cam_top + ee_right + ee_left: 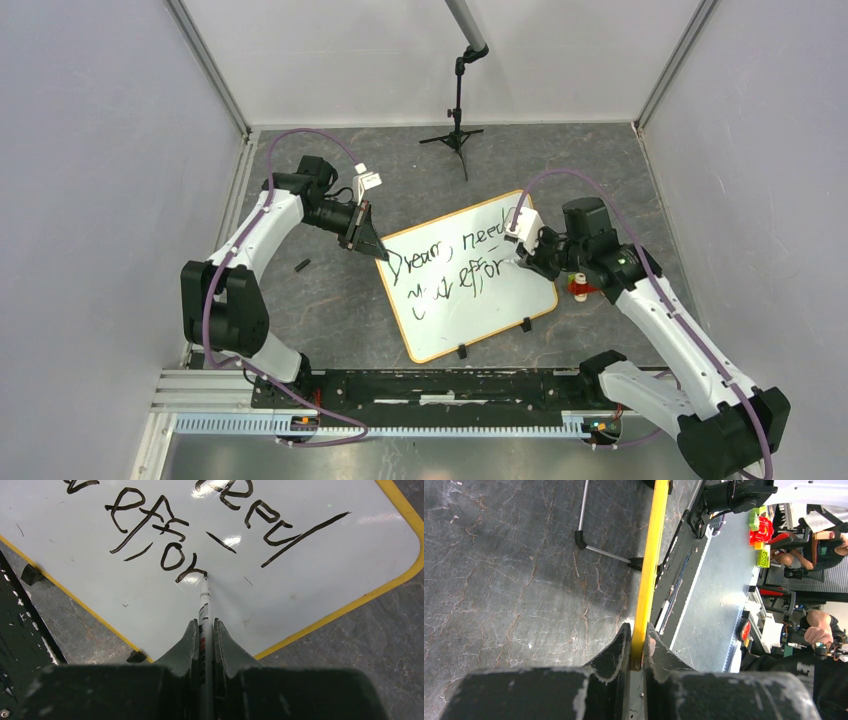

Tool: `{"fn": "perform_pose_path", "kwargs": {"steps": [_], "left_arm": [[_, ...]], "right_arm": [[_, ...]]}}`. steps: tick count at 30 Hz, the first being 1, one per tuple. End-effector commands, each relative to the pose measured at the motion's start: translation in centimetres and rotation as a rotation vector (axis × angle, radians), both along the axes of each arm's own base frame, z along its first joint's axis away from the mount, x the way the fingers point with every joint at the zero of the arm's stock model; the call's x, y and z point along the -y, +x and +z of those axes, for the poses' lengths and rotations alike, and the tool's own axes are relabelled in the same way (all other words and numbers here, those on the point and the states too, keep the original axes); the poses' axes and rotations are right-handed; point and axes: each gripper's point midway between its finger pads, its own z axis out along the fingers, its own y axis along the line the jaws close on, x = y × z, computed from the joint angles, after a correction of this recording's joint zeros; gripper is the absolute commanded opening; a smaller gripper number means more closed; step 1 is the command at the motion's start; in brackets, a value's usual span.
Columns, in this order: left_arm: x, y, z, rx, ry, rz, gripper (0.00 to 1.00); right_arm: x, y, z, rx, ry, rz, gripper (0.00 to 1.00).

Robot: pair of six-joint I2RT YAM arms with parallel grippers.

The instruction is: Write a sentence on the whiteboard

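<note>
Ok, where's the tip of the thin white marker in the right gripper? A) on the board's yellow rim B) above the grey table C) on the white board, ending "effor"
C: the right wrist view shows the thin white marker, clamped in the right gripper, touching the yellow-rimmed white board where the black handwritten lettering "effor" ends.

Large white yellow-rimmed whiteboard (310, 595): upper part was cut off by the right wrist view's edge, with the start of the black handwritten sentence (165, 528). Slim white marker (205, 597): rear barrel was hidden between the fingers of the right gripper (205, 625). Small dark object (302, 265): was too small to identify.
</note>
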Motion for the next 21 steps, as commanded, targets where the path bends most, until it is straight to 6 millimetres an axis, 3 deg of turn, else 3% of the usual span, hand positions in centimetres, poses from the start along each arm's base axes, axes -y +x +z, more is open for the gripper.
{"fn": "perform_pose_path", "kwargs": {"steps": [1, 21], "left_arm": [[-0.6, 1.3, -2.1, 0.052, 0.105, -0.001, 0.02], [-0.6, 1.2, -2.2, 0.050, 0.106, -0.002, 0.02]], "right_arm": [[-0.4, 0.1, 2.5, 0.076, 0.030, 0.039, 0.00], [1.6, 1.9, -0.2, 0.063, -0.057, -0.055, 0.00]]}}
